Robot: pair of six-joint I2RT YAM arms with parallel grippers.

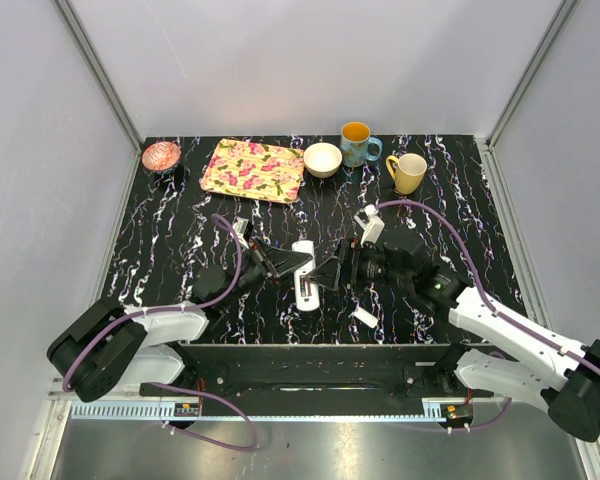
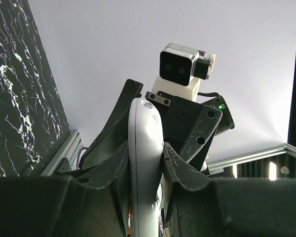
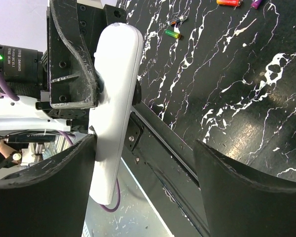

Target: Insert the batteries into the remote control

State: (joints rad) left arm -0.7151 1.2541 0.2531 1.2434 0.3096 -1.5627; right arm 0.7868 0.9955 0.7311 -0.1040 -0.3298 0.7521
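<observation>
The remote control (image 1: 304, 275) is gripped by the closed left gripper (image 1: 296, 263) and flanked by the wide-spread right gripper (image 3: 145, 145). A loose cover (image 1: 365, 317) is seen nearer, and mugs (image 1: 408, 172) far right.

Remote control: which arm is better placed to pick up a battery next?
Right. The left gripper is shut on the remote, so it is busy. The right gripper is open and empty, and its wrist view shows what look like batteries lying on the table.

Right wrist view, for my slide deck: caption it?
White remote control clamped in the left jaws, the open right jaws facing it.
</observation>
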